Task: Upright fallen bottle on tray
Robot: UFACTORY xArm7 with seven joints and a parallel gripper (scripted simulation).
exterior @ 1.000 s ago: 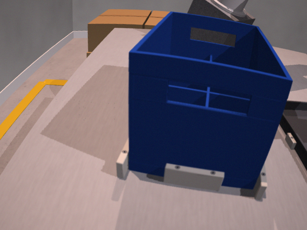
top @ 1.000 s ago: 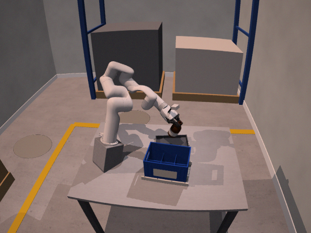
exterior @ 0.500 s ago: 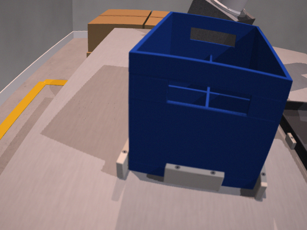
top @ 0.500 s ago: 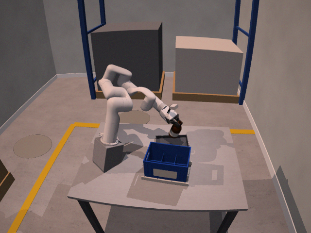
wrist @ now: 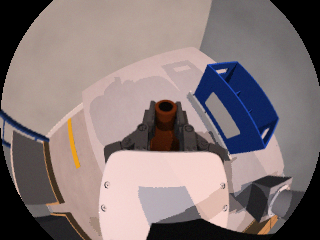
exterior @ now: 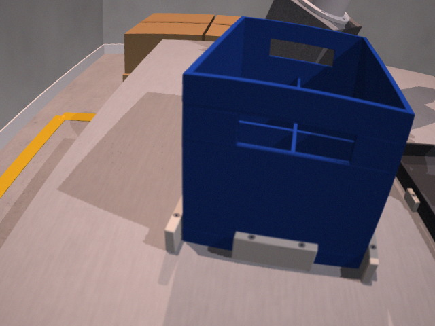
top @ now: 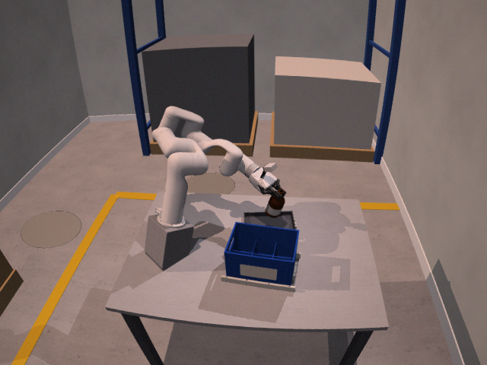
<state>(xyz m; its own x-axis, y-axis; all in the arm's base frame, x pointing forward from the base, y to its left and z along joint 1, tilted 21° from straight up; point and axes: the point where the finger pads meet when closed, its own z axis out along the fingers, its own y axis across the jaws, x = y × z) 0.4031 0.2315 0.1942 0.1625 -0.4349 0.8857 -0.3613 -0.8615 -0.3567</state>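
Now gripping: the gripper (top: 276,191) is clamping the brown bottle (top: 275,205) by its neck.
Behind the blue crate (top: 261,247), the bottle is hanging nearly upright over the dark tray (top: 290,220).

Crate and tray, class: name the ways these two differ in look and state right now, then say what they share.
The crate is blue with tall walls and inner dividers; the tray is dark, flat and low-rimmed. The crate sits at the near side of the table between pale brackets; the tray lies just behind it. Nothing hangs over the crate, while the gripper holds the brown bottle by its neck over the tray. Both rest level on the table, unheld.
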